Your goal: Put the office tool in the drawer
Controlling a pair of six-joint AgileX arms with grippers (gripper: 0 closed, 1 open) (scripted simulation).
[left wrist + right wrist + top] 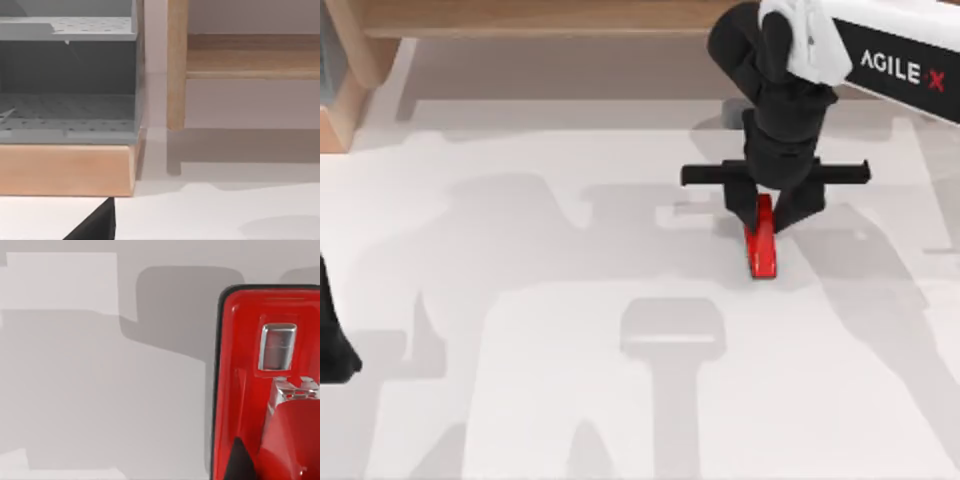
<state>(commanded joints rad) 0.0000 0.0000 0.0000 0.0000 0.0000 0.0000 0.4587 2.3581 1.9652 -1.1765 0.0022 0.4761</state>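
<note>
The right arm reaches in from the far right corner, its wrist bent straight down over the right-centre of the table. The right gripper (761, 222) points downward, its two dark fingers (790, 208) standing one on each side of the stapler (760, 250), close against it. The left arm sits parked at the near left edge, its gripper (332, 350) idle.

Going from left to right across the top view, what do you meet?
Left arm's gripper parked at the left edge → wooden frame corner → red stapler on the white table, with the right gripper down over its far end.
</note>
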